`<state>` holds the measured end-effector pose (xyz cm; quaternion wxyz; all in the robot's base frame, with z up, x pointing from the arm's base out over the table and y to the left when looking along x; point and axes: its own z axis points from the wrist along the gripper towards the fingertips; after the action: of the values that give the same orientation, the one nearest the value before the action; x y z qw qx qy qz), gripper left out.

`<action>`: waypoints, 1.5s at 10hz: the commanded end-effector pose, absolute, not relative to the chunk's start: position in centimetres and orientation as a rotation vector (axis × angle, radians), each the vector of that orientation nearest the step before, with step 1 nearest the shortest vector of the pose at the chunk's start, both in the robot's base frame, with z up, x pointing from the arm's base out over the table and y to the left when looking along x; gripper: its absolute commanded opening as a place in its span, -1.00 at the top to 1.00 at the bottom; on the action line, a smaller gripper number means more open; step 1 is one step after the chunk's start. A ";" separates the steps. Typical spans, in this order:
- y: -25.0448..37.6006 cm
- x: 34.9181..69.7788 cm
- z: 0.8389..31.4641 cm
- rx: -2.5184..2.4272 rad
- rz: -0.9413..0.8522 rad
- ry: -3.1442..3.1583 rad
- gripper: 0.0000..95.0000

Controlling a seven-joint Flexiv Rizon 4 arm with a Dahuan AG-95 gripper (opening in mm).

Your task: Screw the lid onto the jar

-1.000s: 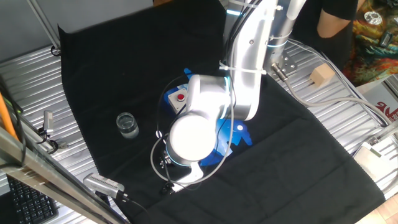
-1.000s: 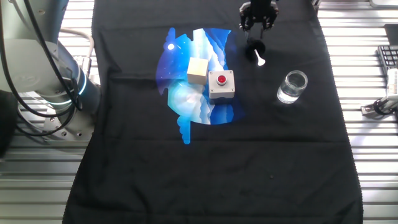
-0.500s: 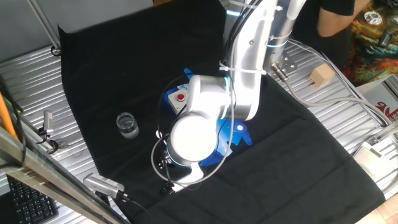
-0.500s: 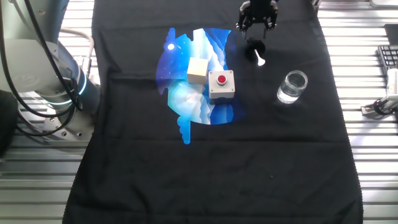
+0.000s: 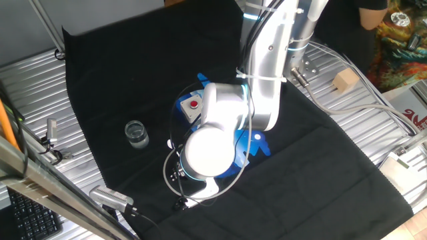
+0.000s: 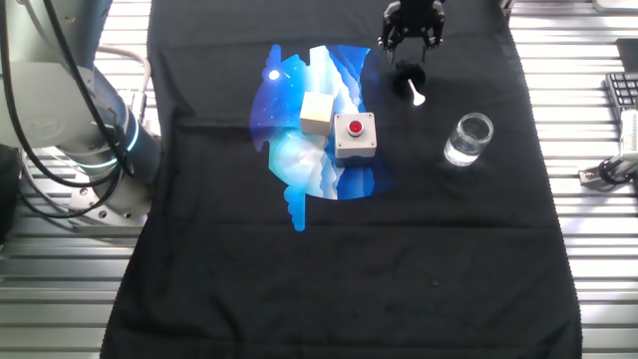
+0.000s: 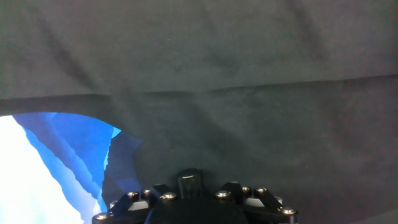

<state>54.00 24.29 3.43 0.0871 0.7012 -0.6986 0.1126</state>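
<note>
Lid (image 6: pixel 408 80): unmounted, near the cloth's far edge. Jar (image 6: pixel 469 139): uncapped, apart. Gripper (image 6: pixel 413 32): poised above the lid, fingers spread, nothing grasped.

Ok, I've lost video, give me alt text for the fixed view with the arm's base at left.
The tool hangs over the black lid at the cloth's far edge. The empty glass jar stands apart, to the right. A wooden cube and a grey red-button box sit mid-cloth.
</note>
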 end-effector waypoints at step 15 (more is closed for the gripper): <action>23.9 53.8 2.4 2.070 0.368 -2.083 -0.20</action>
<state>53.84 23.90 2.38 0.0907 0.6967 -0.7008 0.1236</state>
